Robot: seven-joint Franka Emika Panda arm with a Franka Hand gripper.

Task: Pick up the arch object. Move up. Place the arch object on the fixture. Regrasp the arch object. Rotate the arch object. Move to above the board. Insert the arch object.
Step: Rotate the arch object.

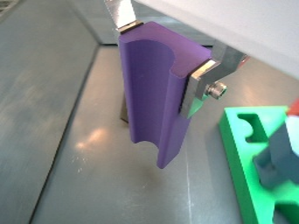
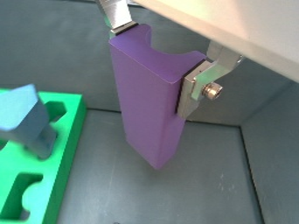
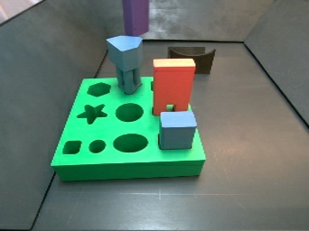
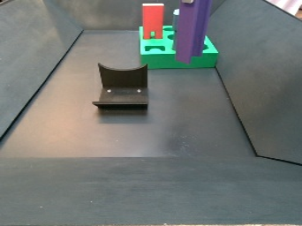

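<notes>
Your pincer (image 1: 163, 48) is closed on the arch object (image 1: 155, 96), gripped near its notched upper end so the long purple body hangs upright below the fingers (image 1: 201, 80), clear of the floor. That hold looks meant to let you carry it without dragging. In a side view the fixture (image 4: 120, 86) sits well apart from the pincer, empty, scoop up, ready to receive. The board (image 2: 35, 175) lies below and beside the pincer. No labels or writing readable anywhere.
</notes>
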